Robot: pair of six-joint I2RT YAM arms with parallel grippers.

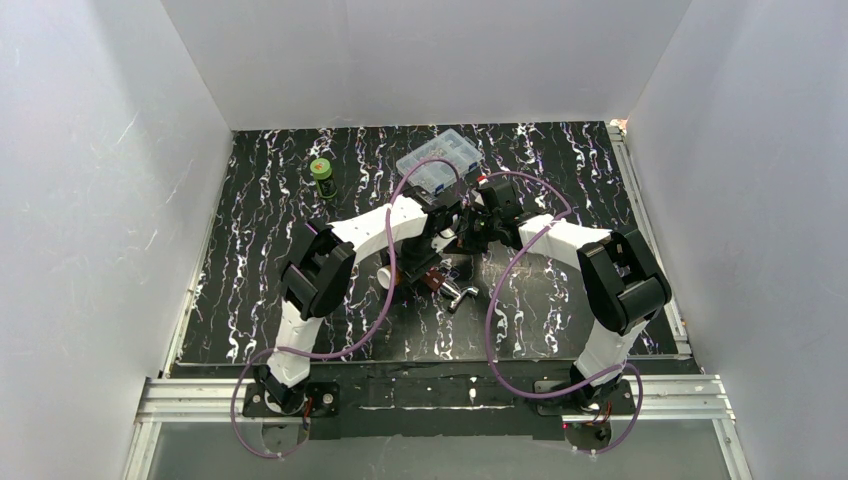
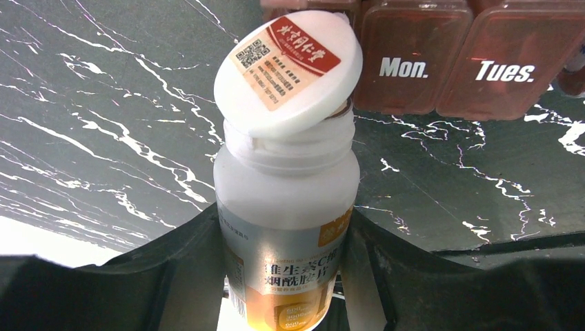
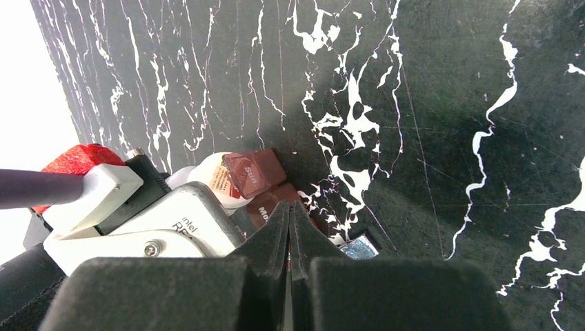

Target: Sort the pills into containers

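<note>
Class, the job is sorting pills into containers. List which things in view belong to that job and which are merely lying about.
Belongs to the job: white pill bottle, its lid tilted up, in the left gripper; red-brown weekday pill case.
Lying about: clear compartment box; green-capped jar; shiny metal piece.

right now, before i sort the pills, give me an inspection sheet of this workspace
surface: black marbled table, no loose pills seen
job's things: white pill bottle, cap tilted up off its mouth; red-brown day-marked case just beyond, Mon. and Tues. lids shut
clutter: clear compartment box and green-capped jar toward the far side; silver metal piece near the middle
grippers: left gripper, jaws around the bottle; right gripper, jaws shut, empty, over the case
cables: purple cables loop over the table from both arms
surroundings: white walls on three sides
</note>
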